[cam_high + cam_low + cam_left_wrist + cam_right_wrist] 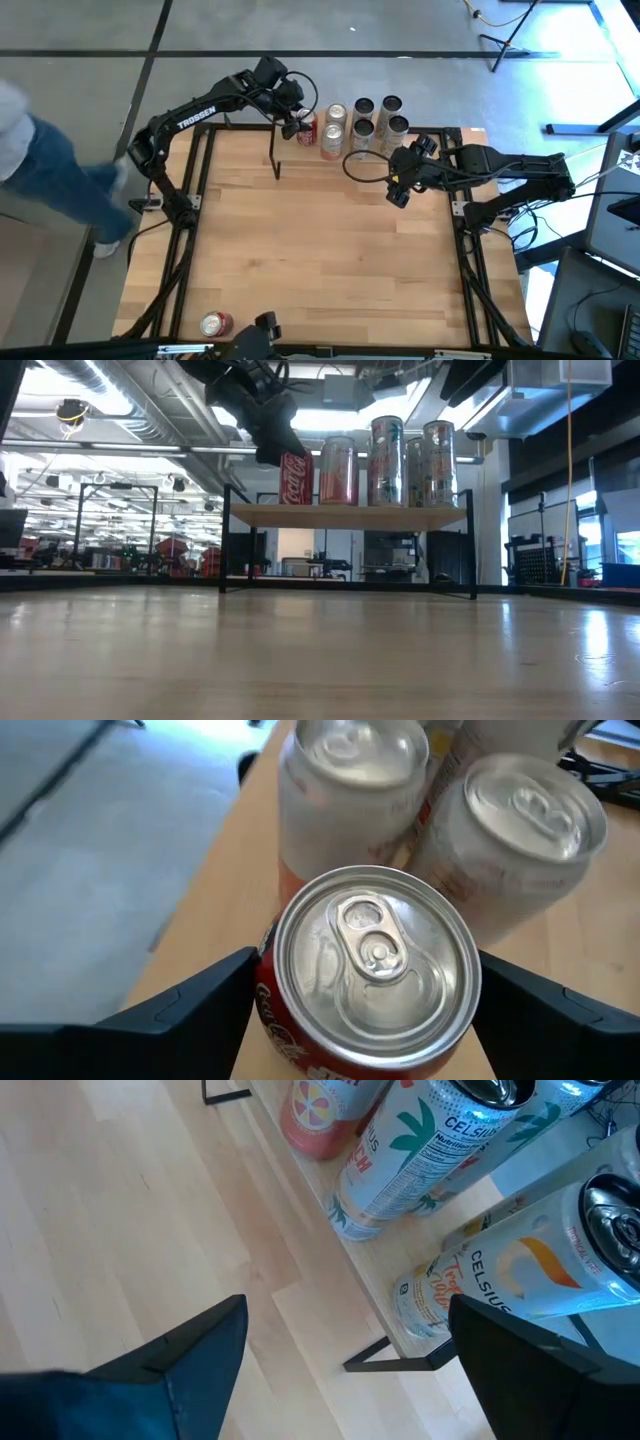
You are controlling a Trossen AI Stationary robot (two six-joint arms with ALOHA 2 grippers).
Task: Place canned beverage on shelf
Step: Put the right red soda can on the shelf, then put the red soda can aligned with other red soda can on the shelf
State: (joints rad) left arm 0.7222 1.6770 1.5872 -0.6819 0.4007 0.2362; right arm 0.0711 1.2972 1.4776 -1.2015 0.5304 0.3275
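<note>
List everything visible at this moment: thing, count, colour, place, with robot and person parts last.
Shelf: one, light wood top on black legs, far edge of the table.
Red cola can: one, red, upright on the shelf's left end.
Other shelf cans: six, pale with orange or green print, upright beside the cola can.
Loose can: one, red, upright at the table's near left corner.
Table: one, light wood.
Left gripper: black, open around the cola can.
Right gripper: black, open, empty, over the table near the shelf's right end.
Person: one, blue trousers, left of the table.

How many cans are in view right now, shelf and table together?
8. Seven stand on the shelf: the red cola can at its left end, between the left hand's fingers, six pale cans beside it. One red can stands on the table's near edge.
</note>
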